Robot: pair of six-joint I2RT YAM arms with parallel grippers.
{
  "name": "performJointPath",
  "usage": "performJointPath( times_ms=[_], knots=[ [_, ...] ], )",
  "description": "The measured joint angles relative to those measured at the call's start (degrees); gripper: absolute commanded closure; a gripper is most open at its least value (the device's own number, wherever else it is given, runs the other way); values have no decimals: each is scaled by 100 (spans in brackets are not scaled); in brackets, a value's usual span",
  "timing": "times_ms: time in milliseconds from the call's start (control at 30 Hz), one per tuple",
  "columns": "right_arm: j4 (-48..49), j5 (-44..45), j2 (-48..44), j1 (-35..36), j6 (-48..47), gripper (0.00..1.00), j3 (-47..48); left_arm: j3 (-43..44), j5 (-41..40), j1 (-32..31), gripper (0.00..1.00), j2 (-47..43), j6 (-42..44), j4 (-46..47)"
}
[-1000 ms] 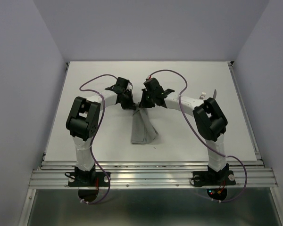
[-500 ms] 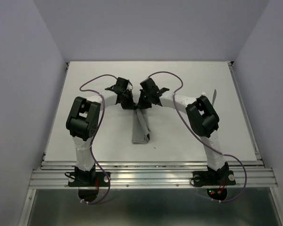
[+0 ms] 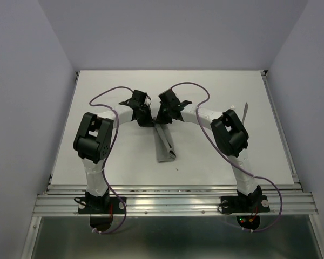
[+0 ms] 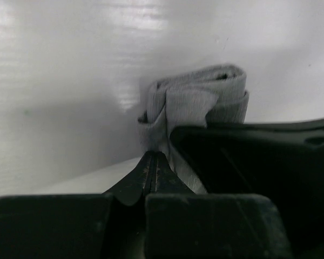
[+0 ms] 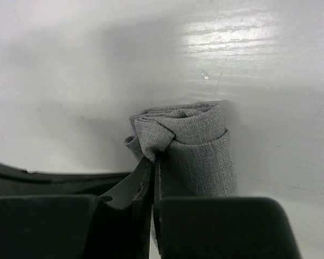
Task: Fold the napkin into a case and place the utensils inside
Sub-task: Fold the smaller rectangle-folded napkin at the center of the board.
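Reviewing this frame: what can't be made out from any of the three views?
- Top view: utensils are too small and partly behind the right arm; fork or knife unclear.
- Left wrist view: napkin near end hidden by the left gripper.
- Right wrist view: same, hidden by the right gripper.

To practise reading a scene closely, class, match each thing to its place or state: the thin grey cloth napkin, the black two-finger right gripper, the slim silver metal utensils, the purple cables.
Things:
1. thin grey cloth napkin
2. black two-finger right gripper
3. slim silver metal utensils
4. purple cables

Places or states:
A. lying far right on the table, beyond the right arm
B. looping over the arms
C. folded into a narrow strip, centre
D. shut on the cloth's far end

Pairs: 1-C, 2-D, 3-A, 4-B.
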Motion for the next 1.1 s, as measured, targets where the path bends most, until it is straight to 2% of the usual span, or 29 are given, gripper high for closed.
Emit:
performJointPath(
  times_ms=[200, 233, 267, 300, 367, 500, 533, 633, 667, 733, 933, 1100],
  knots=[
    [155, 129, 66, 0, 76, 99, 31, -356, -144, -17, 85, -557, -15, -474],
    [181, 144, 72, 0, 79, 99, 31, -415, -164, -24, 76, -658, -31, -514],
    [219, 175, 79, 0, 81, 99, 33, -468, -173, -26, 71, -748, -48, -549],
    [234, 184, 85, 0, 81, 99, 33, -549, -192, -33, 71, -863, -90, -560],
    [238, 214, 103, 0, 81, 99, 57, -708, -199, -35, 61, -1054, -157, -575],
    [254, 267, 133, 0, 76, 99, 98, -1082, -131, -35, 37, -1386, -352, -505],
    [258, 278, 138, 0, 76, 99, 105, -1279, -55, -31, 27, -1532, -426, -396],
    [264, 299, 155, 0, 76, 99, 133, -1749, 210, -52, 11, -1965, -605, -243],
    [269, 308, 162, 0, 74, 99, 138, -1829, 264, -76, 8, -2063, -651, -216],
    [271, 313, 168, 0, 74, 99, 146, -1851, 337, -168, 5, -2166, -699, -181],
    [275, 315, 170, 0, 74, 99, 146, -1849, 487, -496, 5, -2181, -868, 87],
    [275, 315, 170, 0, 74, 99, 146, -1847, 599, -634, 10, -1939, -988, 308]
  ],
)
